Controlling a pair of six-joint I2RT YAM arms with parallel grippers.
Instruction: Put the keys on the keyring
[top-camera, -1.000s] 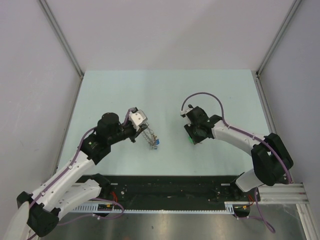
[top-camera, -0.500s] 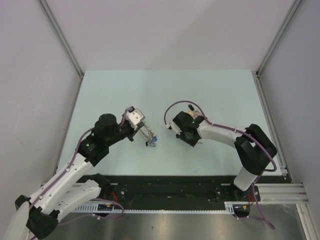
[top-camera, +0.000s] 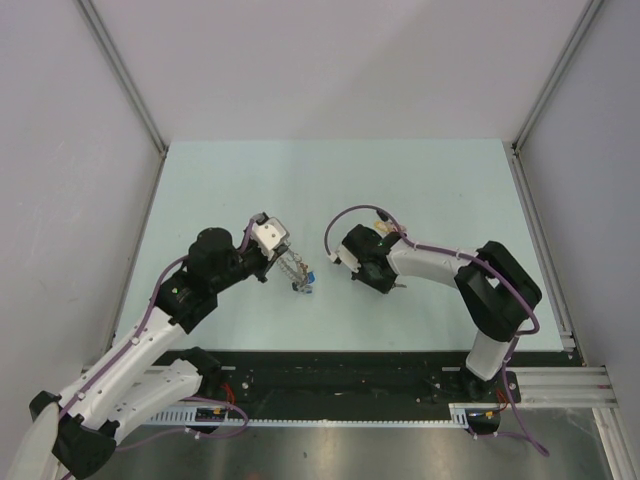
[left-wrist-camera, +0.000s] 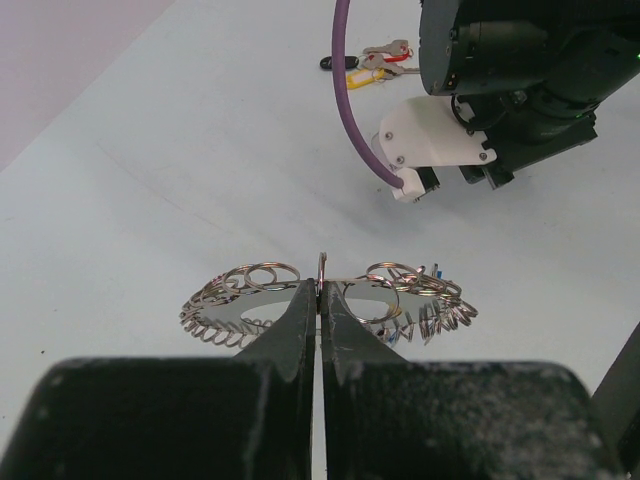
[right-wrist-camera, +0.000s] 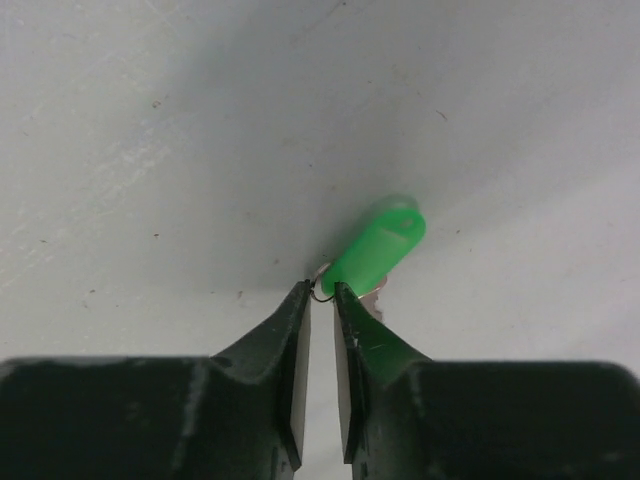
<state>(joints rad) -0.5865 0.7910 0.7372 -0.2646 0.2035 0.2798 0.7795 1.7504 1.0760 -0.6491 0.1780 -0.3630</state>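
My left gripper is shut on the keyring, a flat grey ring fringed with small silvery split rings. It holds the ring hanging above the table. In the left wrist view the fingertips pinch the near rim of the keyring, and a blue-headed key hangs at its right side. My right gripper points down at the table, just right of the keyring. In the right wrist view its jaws are closing on the small wire ring of a green-headed key. The green key is hidden in the top view.
More keys with black, yellow and pinkish heads lie on the table beyond the right arm's wrist. A purple cable loops between the two grippers. The pale table is walled left, right and behind.
My right gripper has moved down to the green key. My left gripper has shifted slightly, still holding the ring.
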